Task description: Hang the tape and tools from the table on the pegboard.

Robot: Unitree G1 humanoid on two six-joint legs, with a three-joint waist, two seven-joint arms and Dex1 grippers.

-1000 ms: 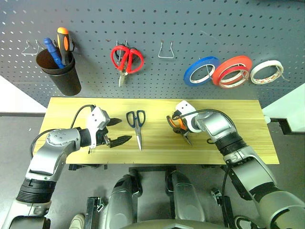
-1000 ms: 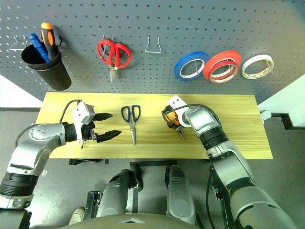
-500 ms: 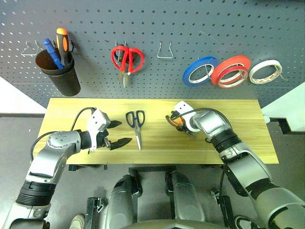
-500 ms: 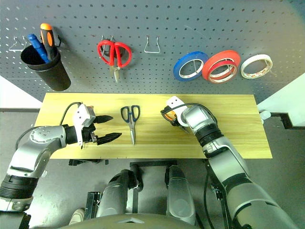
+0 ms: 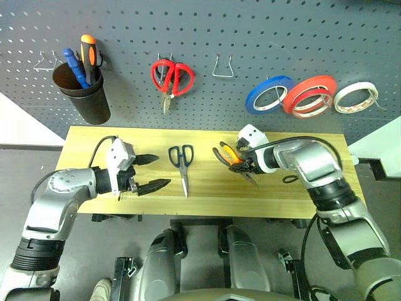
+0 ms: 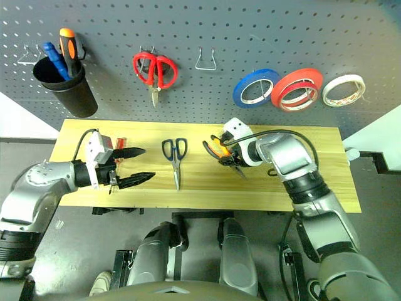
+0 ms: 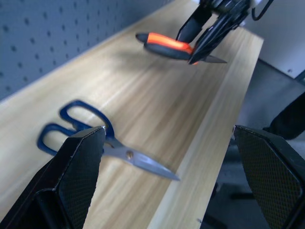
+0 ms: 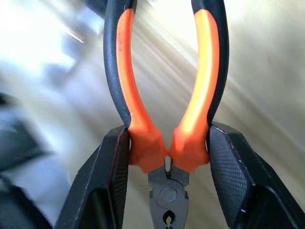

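The grey pegboard (image 5: 263, 37) fills the upper frame; along its right side hang four tape rolls, the cream tape (image 5: 356, 97) rightmost. Below lies the yellowish wood surface (image 5: 81, 141). At centre right the right gripper (image 5: 241, 164) is clamped on the pliers (image 5: 227, 154), gripping the orange-and-black handles near the pivot, raised above the surface. At centre left the left gripper (image 5: 149, 172) hovers with its fingers spread wide. Just right of it, dark-handled scissors (image 5: 182, 164) lie flat.
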